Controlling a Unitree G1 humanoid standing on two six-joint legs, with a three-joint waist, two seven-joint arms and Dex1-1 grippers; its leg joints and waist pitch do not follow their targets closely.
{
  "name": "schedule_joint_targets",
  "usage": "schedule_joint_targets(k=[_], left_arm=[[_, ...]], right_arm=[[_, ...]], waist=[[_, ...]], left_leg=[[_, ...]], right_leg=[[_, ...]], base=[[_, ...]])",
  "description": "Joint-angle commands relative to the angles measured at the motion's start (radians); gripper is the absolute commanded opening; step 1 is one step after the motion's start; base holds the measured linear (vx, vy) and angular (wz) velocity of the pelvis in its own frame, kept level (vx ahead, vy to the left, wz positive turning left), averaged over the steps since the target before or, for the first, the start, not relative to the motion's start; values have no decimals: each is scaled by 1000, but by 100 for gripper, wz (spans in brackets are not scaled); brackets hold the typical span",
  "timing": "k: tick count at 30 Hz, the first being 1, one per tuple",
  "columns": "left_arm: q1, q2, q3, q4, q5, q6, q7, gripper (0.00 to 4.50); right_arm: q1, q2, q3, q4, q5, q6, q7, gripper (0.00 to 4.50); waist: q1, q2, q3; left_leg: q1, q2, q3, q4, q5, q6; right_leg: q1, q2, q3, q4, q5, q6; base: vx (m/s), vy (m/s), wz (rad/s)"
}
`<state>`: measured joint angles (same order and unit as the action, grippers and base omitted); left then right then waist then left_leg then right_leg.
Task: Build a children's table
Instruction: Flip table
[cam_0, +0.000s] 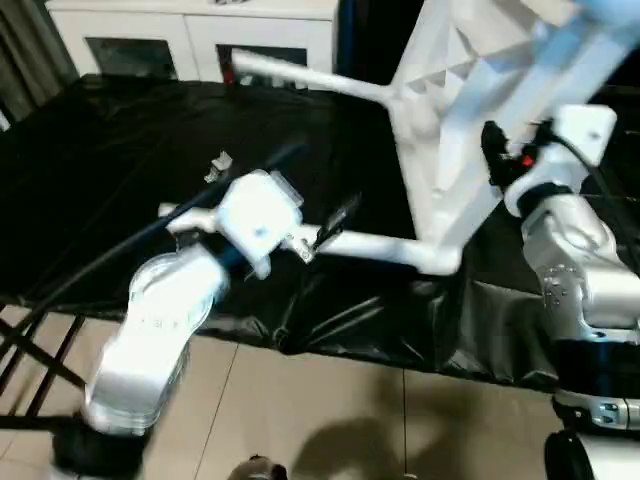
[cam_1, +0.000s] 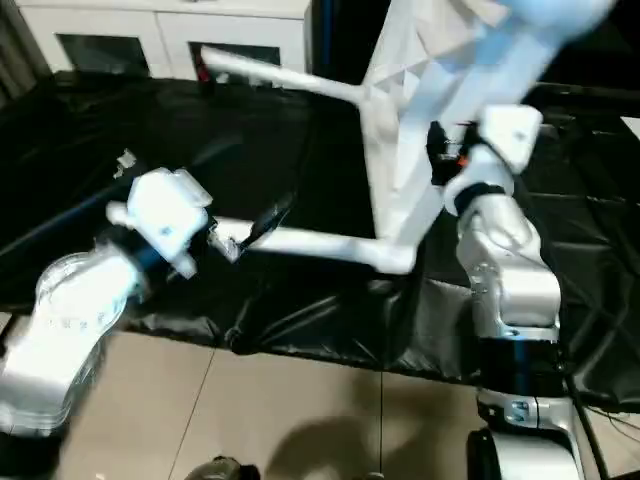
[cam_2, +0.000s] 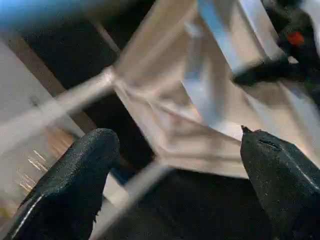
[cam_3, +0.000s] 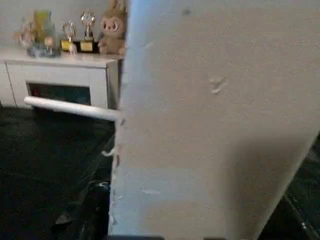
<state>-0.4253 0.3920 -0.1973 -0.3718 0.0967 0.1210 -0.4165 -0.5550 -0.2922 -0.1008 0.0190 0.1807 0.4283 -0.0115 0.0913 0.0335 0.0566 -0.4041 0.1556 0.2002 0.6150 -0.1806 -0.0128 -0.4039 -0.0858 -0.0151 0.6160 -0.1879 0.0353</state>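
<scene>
Standing tilted on edge over the black-covered table (cam_0: 120, 150), the tabletop (cam_0: 450, 90) is carrying three legs (cam_1: 300, 243), while the right wrist view is revealing a cabinet (cam_3: 60, 75) behind. Left gripper (cam_2: 175, 175) is spreading wide, holding nothing; right gripper (cam_0: 500, 165) is pinching the tabletop's blurred, cut-off edge

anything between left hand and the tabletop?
Head views: one fitted leg runs from the left hand to the tabletop corner; under it is black sheet.
</scene>
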Motion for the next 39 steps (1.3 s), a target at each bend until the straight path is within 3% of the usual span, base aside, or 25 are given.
schedule_joint_targets(k=[1, 8, 9, 15, 20, 23, 29, 35, 39], left_arm=[[-38, 16, 5, 16, 53, -45, 18, 450], [-191, 80, 29, 100, 158, -112, 59, 450], [-215, 92, 34, 122, 177, -149, 73, 450], [-255, 116, 61, 167, 238, -234, 135, 450], [-269, 130, 69, 247, 259, -221, 155, 450], [-282, 166, 55, 335, 321, -263, 182, 450], [-313, 199, 35, 427, 388, -295, 200, 450], [-384, 213, 36, 520, 466, -326, 274, 450], [-401, 208, 34, 547, 479, -323, 288, 450]], right_arm=[[-16, 3, -1, -13, -35, 34, -40, 198], [-41, 41, 53, 65, -63, 61, -50, 198], [-45, 35, 77, 93, -87, 51, -37, 251], [-38, 32, 97, 173, -134, -10, -39, 299], [-32, 50, 78, 224, -120, -92, -35, 299], [-30, 54, 87, 270, -129, -152, -9, 299], [-48, 58, 96, 331, -143, -189, -7, 299], [-82, 74, 96, 401, -154, -247, 1, 238], [-84, 77, 96, 410, -156, -257, 6, 211]], waist=[[-5, -16, -75], [-12, -17, -75], [-14, -17, -72], [-18, -21, -75], [-18, -20, -76], [-19, -16, -78], [-19, -15, -79], [-20, -16, -77], [-22, -18, -78]], left_leg=[[36, 53, -29, -75, -146, -34], [37, 51, -31, -78, -191, -67], [35, 51, -34, -82, -220, -81], [38, 52, -33, -81, -261, -94], [35, 50, -34, -80, -260, -85], [34, 50, -34, -78, -255, -80], [34, 52, -35, -78, -248, -72], [35, 51, -36, -80, -283, -79], [32, 52, -37, -79, -265, -72]], right_leg=[[28, -39, 23, -60, -136, -142], [27, -39, 22, -58, -154, -144], [27, -41, 22, -62, -187, -141], [23, -42, 23, -64, -199, -149], [22, -43, 22, -62, -204, -153], [21, -42, 22, -61, -187, -154], [23, -42, 22, -57, -152, -180], [21, -44, 21, -59, -192, -187], [23, -47, 21, -57, -175, -189]], base=[[0, 0, 0], [0, 0, 0], [0, 0, 0], [0, 0, 0], [0, 0, 0], [0, 0, 0], [0, 0, 0], [0, 0, 0], [0, 0, 0]])
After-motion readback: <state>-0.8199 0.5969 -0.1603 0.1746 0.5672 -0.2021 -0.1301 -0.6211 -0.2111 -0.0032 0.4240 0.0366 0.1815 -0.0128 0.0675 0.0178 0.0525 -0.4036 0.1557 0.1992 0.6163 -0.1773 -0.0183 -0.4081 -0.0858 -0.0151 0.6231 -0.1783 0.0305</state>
